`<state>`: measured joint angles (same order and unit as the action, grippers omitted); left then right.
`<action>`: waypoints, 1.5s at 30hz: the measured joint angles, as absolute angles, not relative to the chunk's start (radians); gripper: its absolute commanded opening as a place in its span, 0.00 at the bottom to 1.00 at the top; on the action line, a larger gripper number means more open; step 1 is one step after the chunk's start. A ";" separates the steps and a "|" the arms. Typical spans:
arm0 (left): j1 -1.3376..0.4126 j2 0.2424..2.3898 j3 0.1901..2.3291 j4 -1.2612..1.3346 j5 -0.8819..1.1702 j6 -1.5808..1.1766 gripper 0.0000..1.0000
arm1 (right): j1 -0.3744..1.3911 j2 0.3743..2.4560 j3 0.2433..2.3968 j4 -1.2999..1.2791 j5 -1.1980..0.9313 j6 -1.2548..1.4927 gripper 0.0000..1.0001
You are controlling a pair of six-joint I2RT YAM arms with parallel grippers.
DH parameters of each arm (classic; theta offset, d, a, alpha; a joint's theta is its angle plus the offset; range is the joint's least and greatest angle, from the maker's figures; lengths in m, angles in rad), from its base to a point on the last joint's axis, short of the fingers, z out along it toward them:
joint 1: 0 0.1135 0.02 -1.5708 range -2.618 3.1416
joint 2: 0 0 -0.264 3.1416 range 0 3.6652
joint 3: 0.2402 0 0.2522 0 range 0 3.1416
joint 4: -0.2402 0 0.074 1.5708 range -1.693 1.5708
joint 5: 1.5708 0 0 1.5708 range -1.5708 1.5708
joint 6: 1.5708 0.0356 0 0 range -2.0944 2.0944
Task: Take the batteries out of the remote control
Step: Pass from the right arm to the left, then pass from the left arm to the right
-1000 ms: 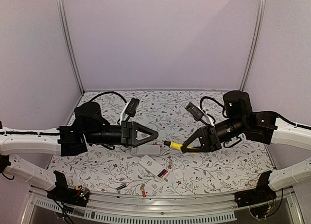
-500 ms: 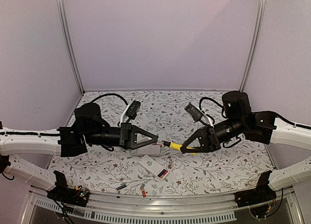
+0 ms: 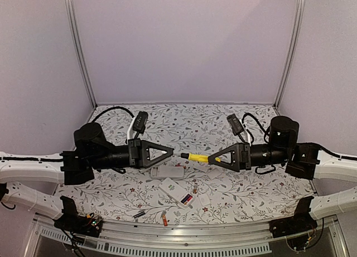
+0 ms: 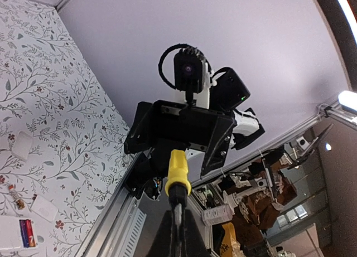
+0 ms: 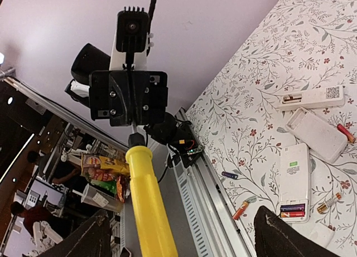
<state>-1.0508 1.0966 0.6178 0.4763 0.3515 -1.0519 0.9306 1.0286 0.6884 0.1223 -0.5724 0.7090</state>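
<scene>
Batteries, small red-and-dark cylindrical cells (image 3: 187, 199), are seen seated in the open white plastic remote control (image 3: 170, 187), at six o'clock below the raised grippers. A loose orange cell (image 3: 164, 219) lies at seven o'clock. They are judged light, rigid, smooth and prone to rolling, so best pinched across the middle. The yellow-handled screwdriver (image 3: 196, 156) is clamped by its metal shaft in the left gripper (image 3: 179, 155). The right gripper (image 3: 211, 158) is spread wide around the handle.

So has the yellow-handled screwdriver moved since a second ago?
Yes, the screwdriver has shifted up-image and slightly left, away from the flat white remote control.
</scene>
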 measured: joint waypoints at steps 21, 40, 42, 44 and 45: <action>-1.051 1.045 0.573 0.581 0.276 -1.064 0.00 | 1.021 1.119 0.698 0.428 -0.473 0.902 0.31; -1.034 1.085 0.625 0.371 0.278 -1.028 0.77 | 1.021 1.059 0.698 0.196 -0.337 0.860 0.00; -1.024 1.100 0.640 0.298 0.271 -1.015 0.78 | 1.021 1.028 0.698 0.083 -0.289 0.831 0.00; -1.012 1.125 0.648 0.225 0.254 -1.005 0.78 | 1.021 1.002 0.698 -0.046 -0.253 0.799 0.00; -1.008 1.141 0.648 0.194 0.246 -1.001 0.78 | 1.021 0.997 0.698 -0.094 -0.240 0.785 0.00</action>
<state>-1.0080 1.1412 0.6483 0.1940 0.2459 -1.0008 1.0210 0.9970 0.6983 -0.0937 -0.2401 0.7845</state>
